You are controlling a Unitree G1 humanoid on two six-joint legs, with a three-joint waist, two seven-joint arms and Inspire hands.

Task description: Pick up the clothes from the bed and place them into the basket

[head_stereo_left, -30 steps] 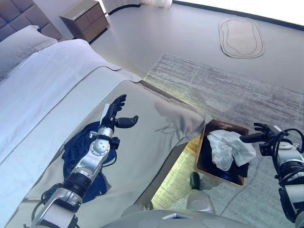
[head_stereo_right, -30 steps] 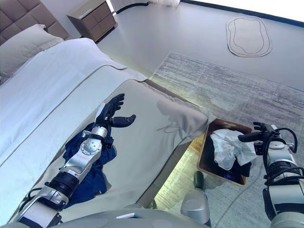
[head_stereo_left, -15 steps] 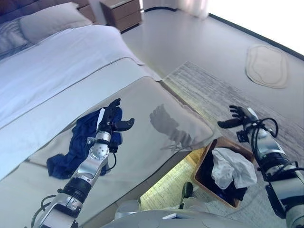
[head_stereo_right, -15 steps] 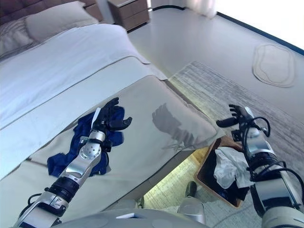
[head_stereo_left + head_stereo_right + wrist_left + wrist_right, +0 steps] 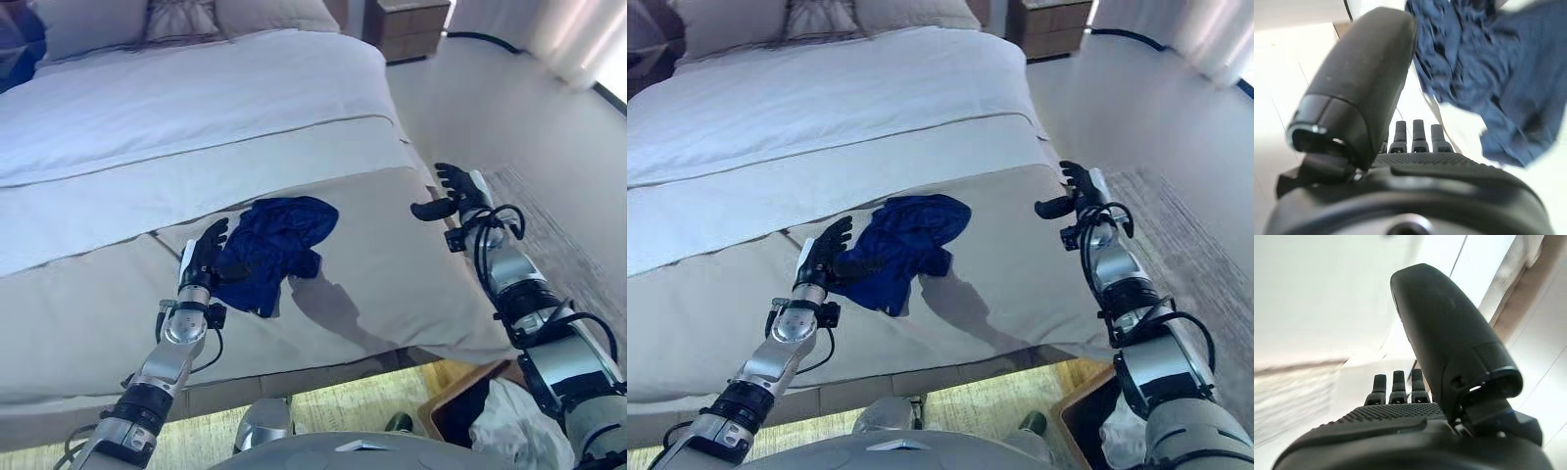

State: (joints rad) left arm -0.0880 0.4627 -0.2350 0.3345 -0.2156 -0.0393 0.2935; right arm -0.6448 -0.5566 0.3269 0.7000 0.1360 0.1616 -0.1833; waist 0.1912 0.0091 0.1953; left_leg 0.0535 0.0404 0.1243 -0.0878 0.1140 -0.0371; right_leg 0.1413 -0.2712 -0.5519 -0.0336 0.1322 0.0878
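Overall light: bright, even daylight over the wide white bed sheet (image 5: 196, 98) and the beige blanket (image 5: 392, 264).
Source: it seems to come from the side of the pale curtain (image 5: 588, 49); the grey floor (image 5: 519, 108) there is very light.
Low glow: a warm yellow-green strip of light (image 5: 323, 411) shows under the bed's edge.
Shadows: soft; the folds of the dark blue crumpled garment (image 5: 274, 245) are nearly black.
Glare, left wrist view: the background is washed out to white; a dull sheen lies on the left hand (image 5: 1361, 83).
Glare, right wrist view: pale, overexposed surroundings behind the dark right hand (image 5: 1444, 328).
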